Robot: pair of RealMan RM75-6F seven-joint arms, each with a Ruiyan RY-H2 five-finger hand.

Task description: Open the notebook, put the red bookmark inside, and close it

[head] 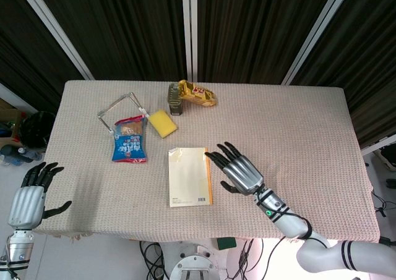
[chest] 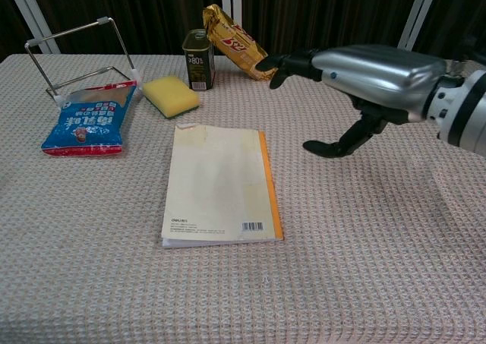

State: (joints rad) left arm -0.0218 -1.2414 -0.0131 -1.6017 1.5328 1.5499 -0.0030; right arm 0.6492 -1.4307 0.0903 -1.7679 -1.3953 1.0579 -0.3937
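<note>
Notebook [head: 190,176] lies closed and flat near the front middle of the desk [head: 297,125], back cover up with its barcode toward the robot and an orange spine strip along its right edge. Just to the right of it, apart from the cover, the right hand [head: 241,172] hovers palm down, its fingers [chest: 292,60] spread and holding nothing. Behind the notebook sit a yellow sponge [head: 163,123] and, left of that, a blue snack bag [head: 129,141] lying partly over a wire rack [head: 117,111]. Further back stand a small tin can [head: 175,99] and a yellow snack packet [head: 198,94] leaning against it. The left hand [head: 32,196] hangs off the front left corner of the desk, fingers apart and empty, seen only in the head view.
</note>
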